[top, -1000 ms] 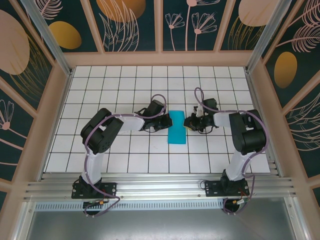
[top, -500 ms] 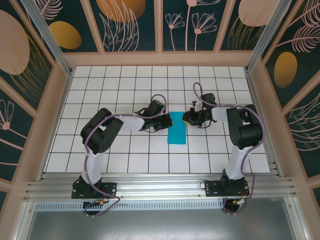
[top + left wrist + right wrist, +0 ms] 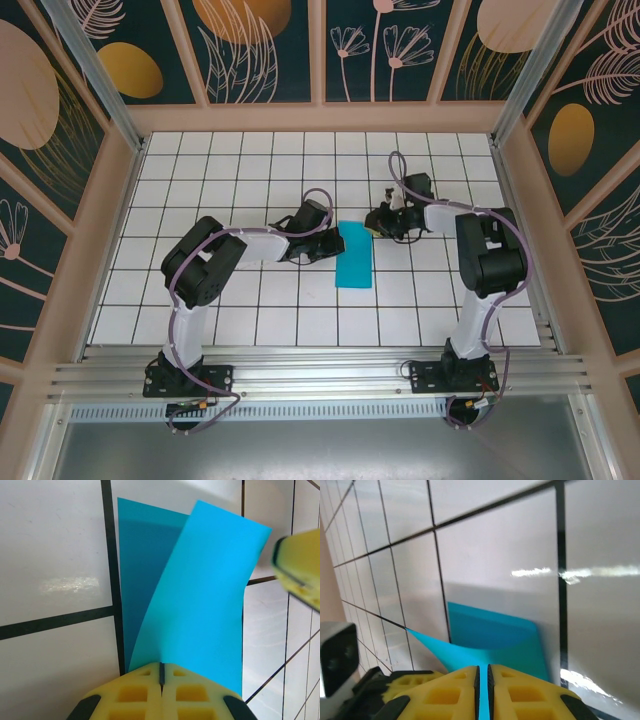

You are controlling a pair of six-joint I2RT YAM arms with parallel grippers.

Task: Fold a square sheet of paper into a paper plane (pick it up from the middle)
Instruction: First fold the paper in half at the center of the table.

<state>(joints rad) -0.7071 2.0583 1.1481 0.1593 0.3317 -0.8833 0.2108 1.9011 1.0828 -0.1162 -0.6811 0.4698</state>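
Note:
The square sheet of paper (image 3: 353,262) is teal-blue and lies folded into a narrow rectangle on the white grid table (image 3: 250,180). My left gripper (image 3: 329,238) is at its far left edge. In the left wrist view the gripper (image 3: 161,666) is shut on the upper layer of the sheet (image 3: 200,595), which curves up off the darker lower layer. My right gripper (image 3: 374,224) is at the far right corner. Seen from the right wrist, that gripper (image 3: 482,672) is slightly open, with a strip of the teal sheet (image 3: 495,635) showing through the gap between its yellow fingers.
The pen's wooden frame and patterned walls (image 3: 320,115) close in the table on three sides. An aluminium rail (image 3: 320,375) runs along the near edge by the arm bases. Bare tiles lie all round the sheet.
My right gripper has moved toward the far side of the table, to the sheet's far right corner. The left arm and the sheet's near end have stayed put.

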